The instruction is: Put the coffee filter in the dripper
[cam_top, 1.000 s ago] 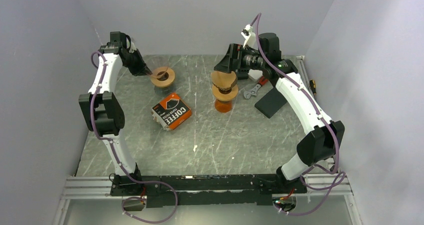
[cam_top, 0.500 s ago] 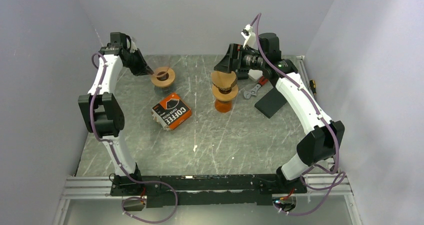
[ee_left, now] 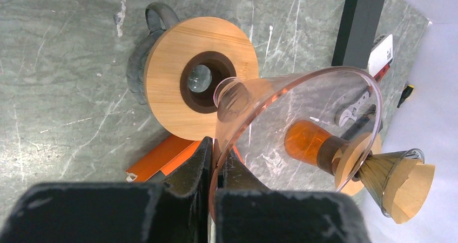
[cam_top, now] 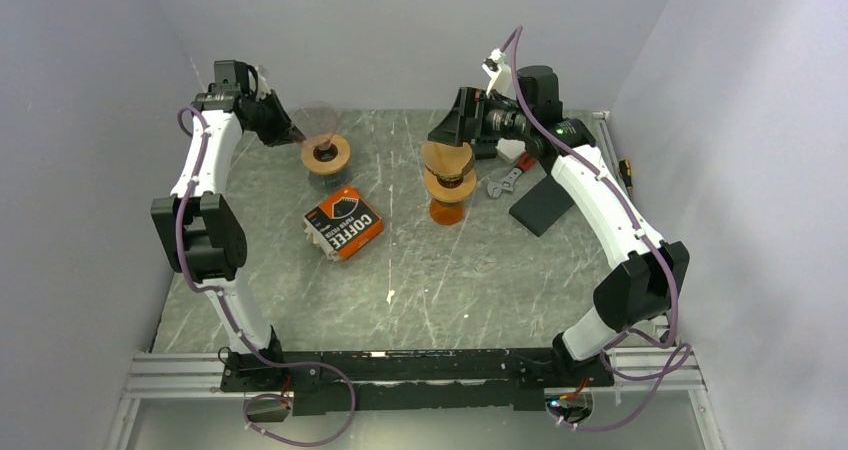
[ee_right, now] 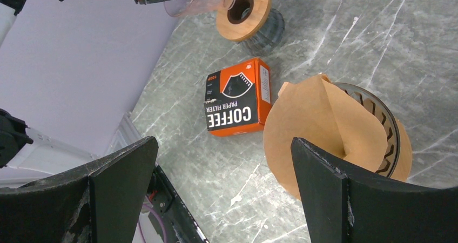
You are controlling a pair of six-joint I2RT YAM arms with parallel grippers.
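Brown paper filter (ee_right: 318,129) stands in the ribbed glass dripper (ee_right: 386,132) at about 1 o'clock on the table, stacked on an amber server (cam_top: 446,211). Its folded edge rises well proud of the rim, so it looks loose rather than seated. The right gripper (ee_right: 221,146) hangs at 12 o'clock from it, jaws spread wide and holding nothing. At 11 o'clock the left gripper (ee_left: 216,148) has its jaws pressed together on the rim of a second, clear dripper (ee_left: 302,119). It pinches at one spot and holds the cone tilted, narrow end over the hole in the wooden collar (ee_left: 167,65) on a glass carafe (ee_left: 139,59). Contact between spout and collar cannot be told. An orange filter box (cam_top: 343,222) lies flat at 8 o'clock from the server. Judgement: the step in hand is setting the clear dripper on the wooden collar. To settle the paper, the right arm would do best descending straight over the cone and nudging the paper lightly against the ribs, not squeezing it, which would crease it or lift it out. The stack is tall and narrow, so any sideways push risks toppling it. A single rim pinch lets the clear cone swing, so the left arm wants slow, level handling.
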